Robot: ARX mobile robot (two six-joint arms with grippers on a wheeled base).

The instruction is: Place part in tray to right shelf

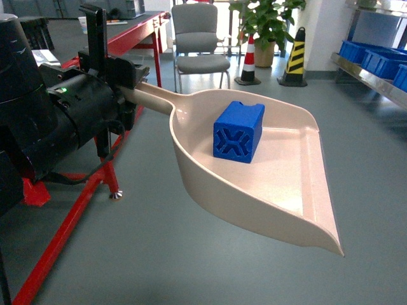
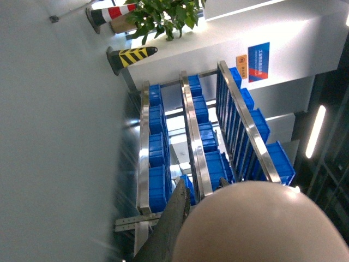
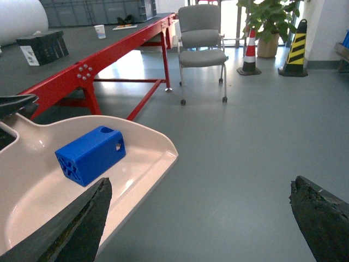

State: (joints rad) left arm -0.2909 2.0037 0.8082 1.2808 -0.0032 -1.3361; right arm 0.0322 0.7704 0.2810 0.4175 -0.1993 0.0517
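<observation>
- Your left gripper [image 1: 117, 79] sits at the left of the head view, clenched on the handle of the tray [image 1: 280, 190] — the beige handle runs straight into it, though the finger pads themselves are hidden by the black housing.
- You're holding the tray up off the grey floor [image 1: 159, 254]; nothing under it, front lip pointing near and right, handle going far-left toward the arm.
- The part [image 1: 238, 132] rests inside the tray, on the flat bottom toward the handle end and well back from the front lip. X-ribbed end faces the head camera, notch on top.
- In the right wrist view the part [image 3: 91, 154] lies on its side in the tray [image 3: 147, 136], two small round holes showing on its upper faces; the tray fills the lower left there.
- Your right gripper [image 3: 202, 218] is released — jaws wide apart, dark fingertips [image 3: 82, 224] at both lower corners, nothing between them but floor. One fingertip overlaps the near tray edge in the picture; contact can't be told.
- The right shelf [image 1: 372, 76] shows at the far right edge of the head view — steel beam with blue crates [image 1: 375, 60] on it, well apart from the tray.
- The left wrist view is rotated: the shelf [image 2: 191, 136] with rows of blue crates [image 2: 155, 147], the tray's rounded beige underside [image 2: 262, 224] filling the bottom.
- Behind: red-framed table [image 1: 133, 38] at left, grey chair [image 1: 198, 41], potted plant [image 1: 267, 25], a red-white cone [image 1: 249, 60], a yellow-black cone [image 1: 295, 58].
</observation>
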